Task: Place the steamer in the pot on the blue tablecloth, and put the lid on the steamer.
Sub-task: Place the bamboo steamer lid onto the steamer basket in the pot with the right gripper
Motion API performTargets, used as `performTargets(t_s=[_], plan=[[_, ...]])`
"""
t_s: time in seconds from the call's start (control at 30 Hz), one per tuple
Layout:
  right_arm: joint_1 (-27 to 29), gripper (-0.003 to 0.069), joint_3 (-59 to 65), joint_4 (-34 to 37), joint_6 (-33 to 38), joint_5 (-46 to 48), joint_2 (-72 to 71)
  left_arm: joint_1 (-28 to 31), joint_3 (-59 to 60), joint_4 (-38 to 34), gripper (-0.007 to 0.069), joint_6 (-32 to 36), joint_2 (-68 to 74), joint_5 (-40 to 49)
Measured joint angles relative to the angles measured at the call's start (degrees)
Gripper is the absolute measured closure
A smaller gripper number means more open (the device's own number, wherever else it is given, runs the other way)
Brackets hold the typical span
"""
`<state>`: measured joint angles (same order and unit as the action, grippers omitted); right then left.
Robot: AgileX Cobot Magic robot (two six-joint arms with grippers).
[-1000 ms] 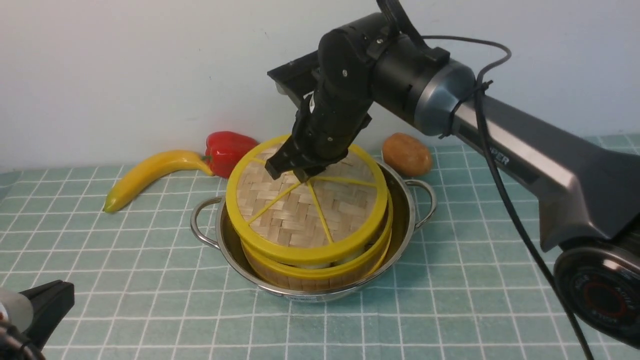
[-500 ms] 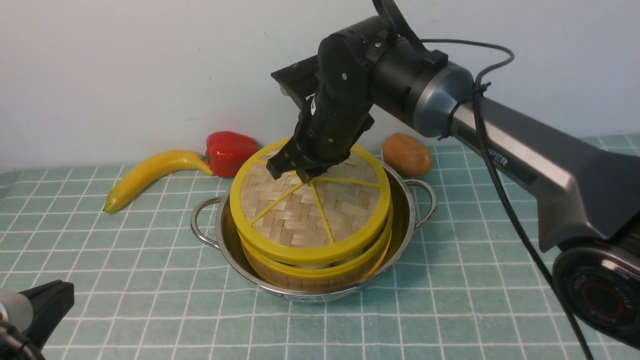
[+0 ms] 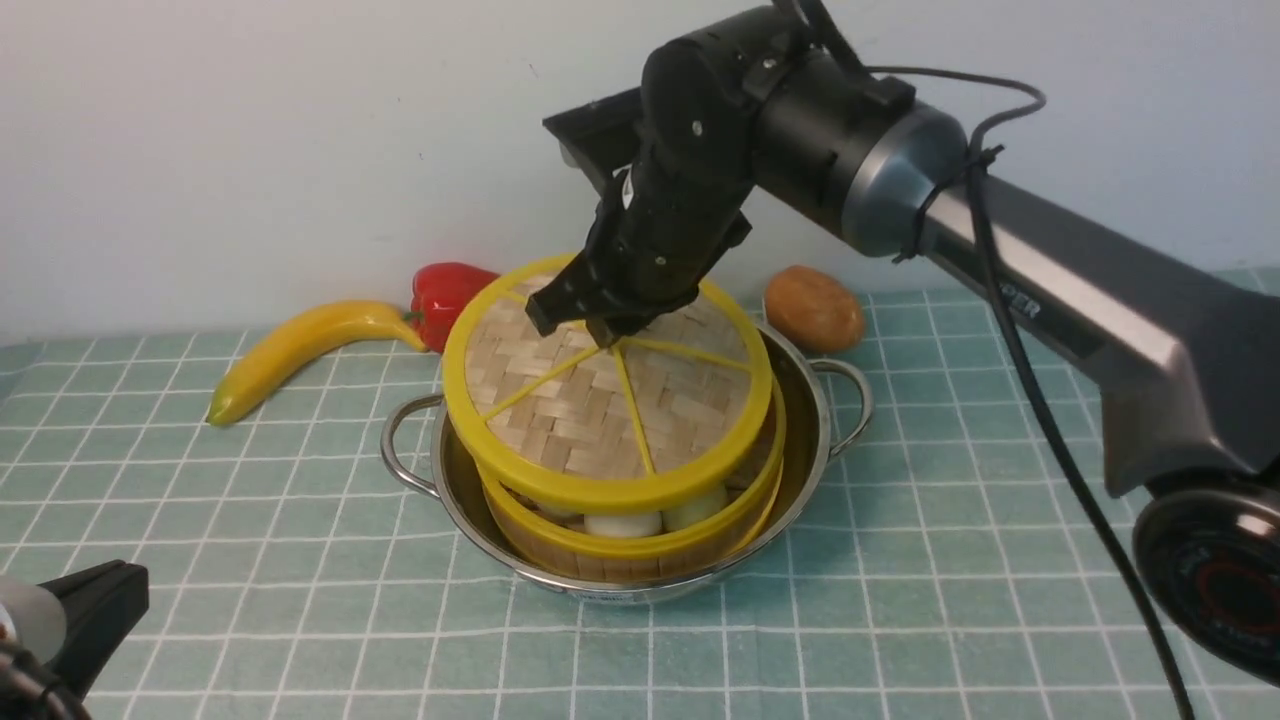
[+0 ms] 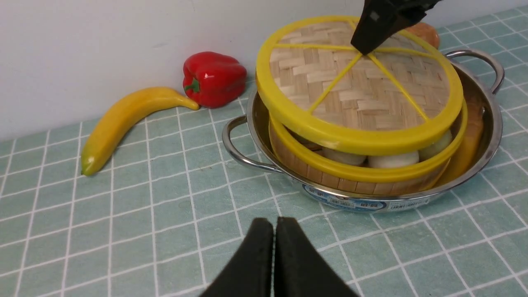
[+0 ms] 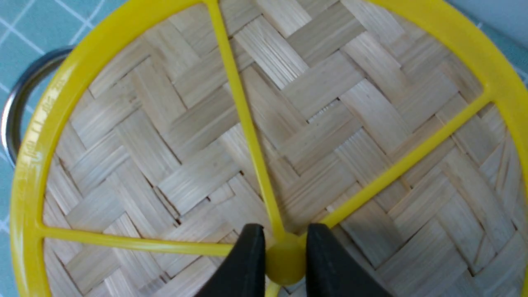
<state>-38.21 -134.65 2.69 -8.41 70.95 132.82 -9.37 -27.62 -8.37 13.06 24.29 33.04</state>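
Lift is the change in the front view. The lid (image 3: 607, 395) sat low on the steamer (image 3: 640, 545) half a second ago. Now it hangs raised and shifted toward the robot's left, so a gap opens along its near edge and white buns (image 3: 622, 523) show inside. The right jaws pinch the lid at the hub of its spokes. The steamer stands in the pot (image 3: 800, 440), which rests on the cloth (image 3: 900, 600) covering the tabletop. We judge the first half of the task done and the lid placement being retried, not finished.

In the left wrist view, we see the lid (image 4: 363, 95) clear of the steamer's (image 4: 363, 175) rim on the near side and overhanging it toward the banana (image 4: 123, 119) and pepper (image 4: 212, 78). We cannot tell whether the far edge touches. The left jaws are pressed together with nothing between them, high over the cloth (image 4: 123, 231), apart from the pot (image 4: 482, 136).

In the right wrist view, we see the two black fingers (image 5: 247, 260) clenched on either side of the yellow knob (image 5: 284, 258). The lid (image 5: 206, 165) fills nearly the whole picture, with a pot handle (image 5: 16, 107) peeking past its rim. We think the lid needs centring over the steamer before it goes down again.
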Motion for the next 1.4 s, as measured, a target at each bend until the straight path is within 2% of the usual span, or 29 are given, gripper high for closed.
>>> performTargets(t_s=[0.4, 0.63, 0.9, 1.4], plan=[[0.00, 0.0521, 4.79, -0.64, -0.12, -0.07, -2.99, 0.00, 0.00, 0.00, 0.0622, 0.00, 0.00, 0.00], [0.00, 0.0521, 4.79, -3.90, -0.07, -0.07, -2.05, 0.00, 0.00, 0.02, 0.0622, 0.00, 0.00, 0.00], [0.00, 0.0521, 4.79, -0.49, 1.22, -0.07, -0.39, 0.00, 0.00, 0.07, 0.0622, 0.00, 0.00, 0.00], [0.00, 0.0521, 4.35, 0.18, 2.72, -0.63, 1.30, 0.00, 0.00, 0.07, 0.0622, 0.00, 0.00, 0.00]])
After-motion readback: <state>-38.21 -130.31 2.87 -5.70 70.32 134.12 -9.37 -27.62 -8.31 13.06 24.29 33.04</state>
